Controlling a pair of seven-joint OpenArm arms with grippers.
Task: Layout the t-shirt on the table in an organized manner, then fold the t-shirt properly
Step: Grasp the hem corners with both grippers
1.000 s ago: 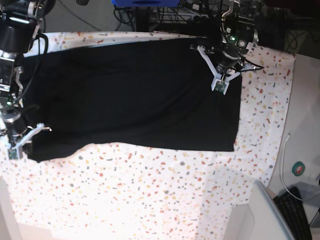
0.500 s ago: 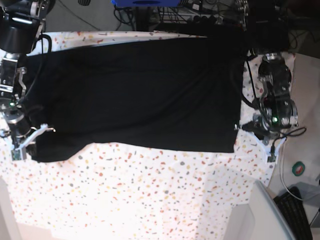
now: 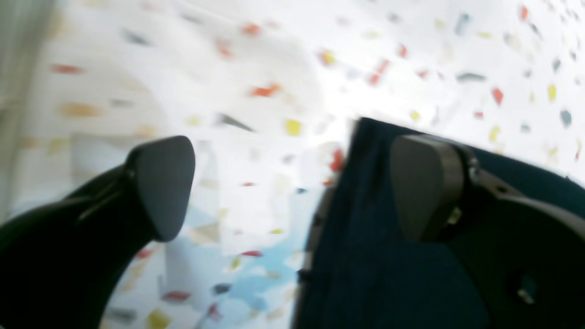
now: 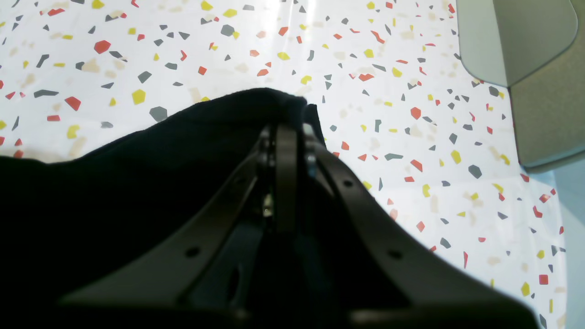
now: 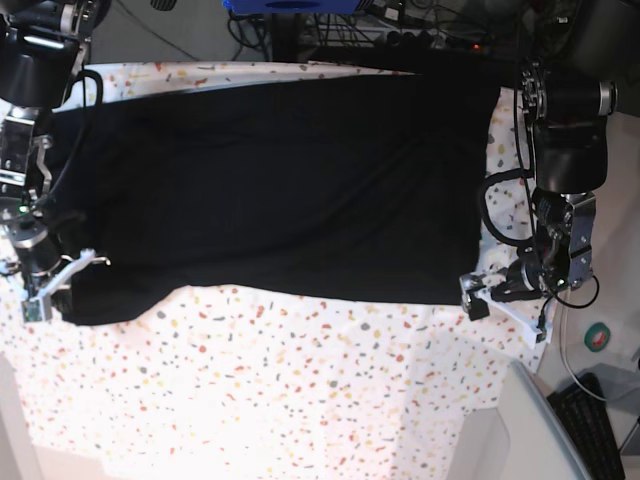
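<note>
The black t-shirt [image 5: 280, 180] lies spread flat across the speckled table [image 5: 300, 390]. My left gripper [image 5: 500, 305] is open at the shirt's near right corner. In the left wrist view [image 3: 292, 183] one finger [image 3: 425, 183] is over the shirt's edge [image 3: 365, 256] and the other is over bare cloth. My right gripper [image 5: 40, 295] is shut on the shirt's near left corner. In the right wrist view [image 4: 285, 137] the fabric [image 4: 137, 183] is bunched around the closed fingertips.
A plain grey side surface [image 5: 530, 420] lies at the near right, with a green and red tape roll [image 5: 598, 337] and a keyboard [image 5: 595, 425] beside it. Cables and equipment [image 5: 330, 25] line the far edge. A grey-beige panel [image 4: 539, 68] shows in the right wrist view.
My left arm has swung from the shirt's far right part round its right edge, and its open gripper now sits at the near right corner. The right gripper has stayed on its corner.
</note>
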